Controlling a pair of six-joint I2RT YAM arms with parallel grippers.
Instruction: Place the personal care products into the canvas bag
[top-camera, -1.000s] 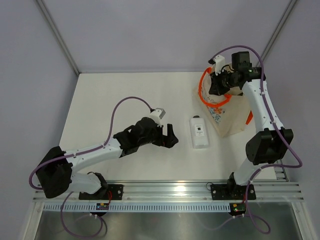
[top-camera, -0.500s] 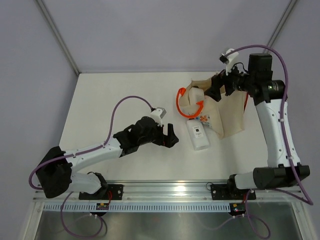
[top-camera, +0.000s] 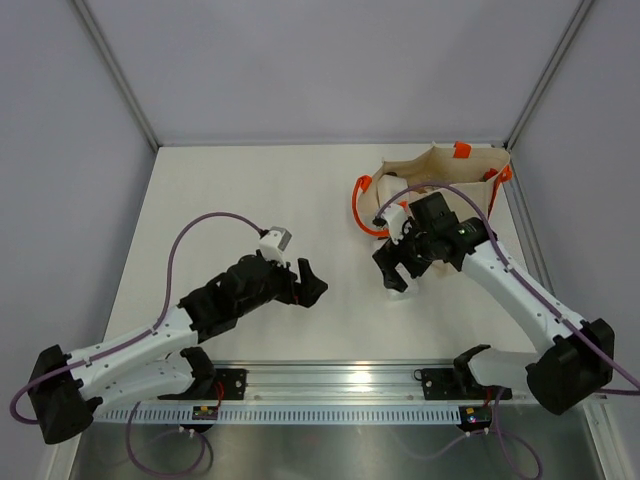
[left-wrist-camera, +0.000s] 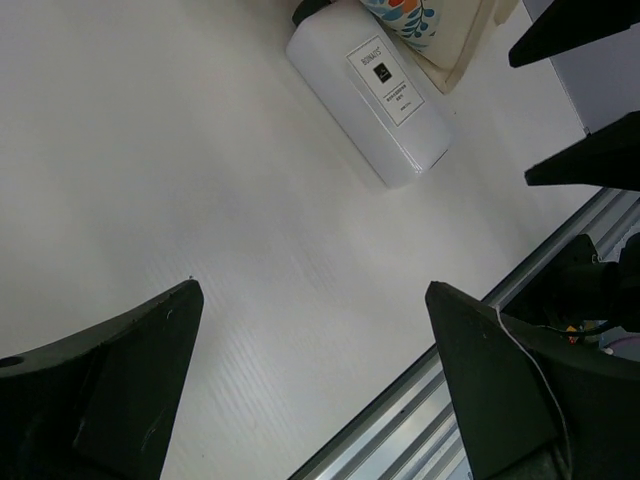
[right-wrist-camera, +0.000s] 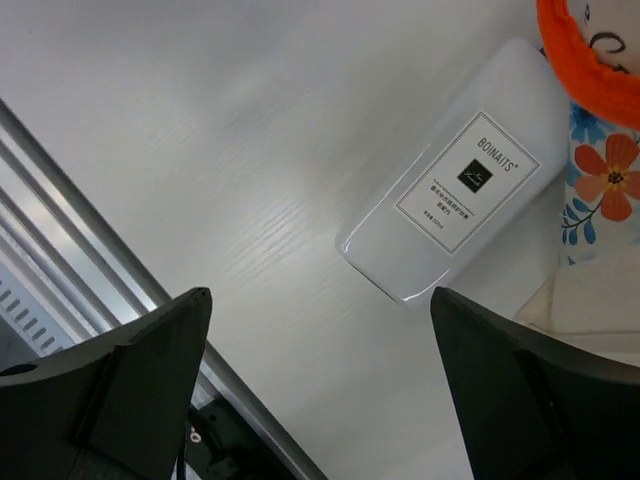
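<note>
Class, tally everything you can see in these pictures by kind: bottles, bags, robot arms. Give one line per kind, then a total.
white bottle: 1
canvas bag: 1
robot arms: 2 (left arm, right arm)
Total: 4

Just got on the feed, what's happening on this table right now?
The right gripper, jaws wide open, hangs over a flat white rectangular bottle lying on the white table beside the beige canvas bag with orange handles. The left gripper hovers open and empty further left. The bottle, the only product in view, is not yet bagged.
</note>
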